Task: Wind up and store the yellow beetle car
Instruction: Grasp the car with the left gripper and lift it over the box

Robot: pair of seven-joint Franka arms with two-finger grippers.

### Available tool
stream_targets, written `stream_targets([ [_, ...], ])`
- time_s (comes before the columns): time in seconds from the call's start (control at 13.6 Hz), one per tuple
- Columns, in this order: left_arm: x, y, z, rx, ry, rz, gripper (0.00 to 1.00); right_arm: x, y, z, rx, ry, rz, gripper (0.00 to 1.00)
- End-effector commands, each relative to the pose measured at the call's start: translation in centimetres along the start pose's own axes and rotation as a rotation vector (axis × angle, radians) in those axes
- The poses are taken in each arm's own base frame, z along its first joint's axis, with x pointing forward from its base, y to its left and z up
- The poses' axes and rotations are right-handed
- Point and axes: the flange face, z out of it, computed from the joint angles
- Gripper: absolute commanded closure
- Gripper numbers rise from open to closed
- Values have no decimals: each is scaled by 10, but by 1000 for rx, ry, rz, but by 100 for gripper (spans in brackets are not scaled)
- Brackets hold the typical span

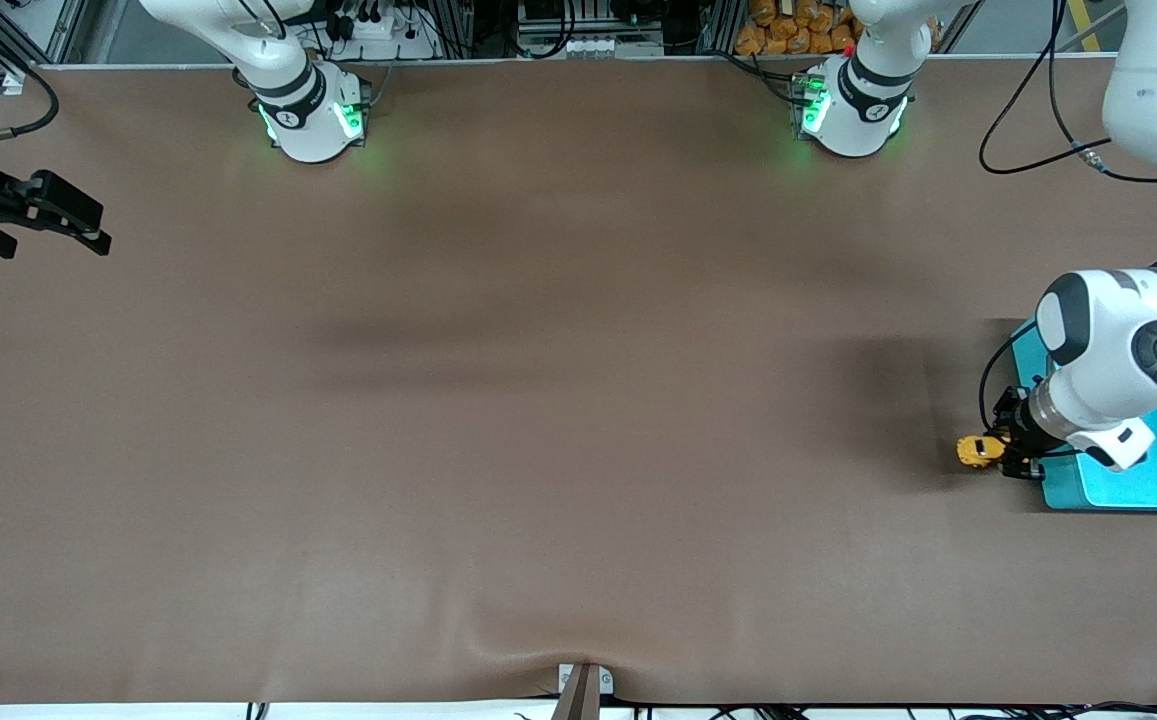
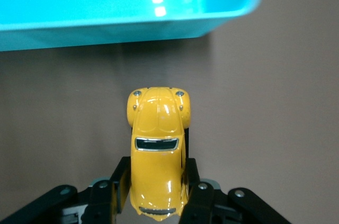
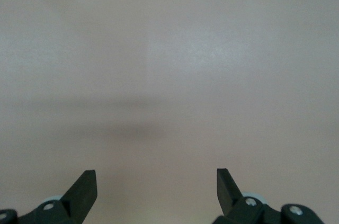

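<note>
The yellow beetle car [image 1: 976, 450] is gripped by its sides in my left gripper [image 1: 990, 450], low at the brown table, beside the teal bin [image 1: 1118, 482] at the left arm's end. In the left wrist view the car [image 2: 158, 128] sits between the black fingers [image 2: 121, 179], nose toward the bin's rim [image 2: 106, 25], with my left gripper [image 2: 157, 170] shut on it. I cannot tell if its wheels touch the table. My right gripper [image 1: 43, 215] waits open and empty over the right arm's end of the table; it also shows in the right wrist view [image 3: 156, 179].
The left arm's white wrist and elbow [image 1: 1128, 360] hang over the teal bin and hide part of it. A black cable [image 1: 1048, 150] hangs in a loop from the left arm, above the table. A small metal bracket [image 1: 583, 685] sits at the table's near edge.
</note>
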Motion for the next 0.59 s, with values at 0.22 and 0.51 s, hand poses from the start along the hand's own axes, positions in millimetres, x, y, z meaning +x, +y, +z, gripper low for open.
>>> stream_targets([
  [0.22,22,16,-68,21,55,251,100,-3,0,-4,-5,8,14,0],
  [0.51,84,6,-81,52,63,438,100,-3,0,-4,-4,8,13,0],
])
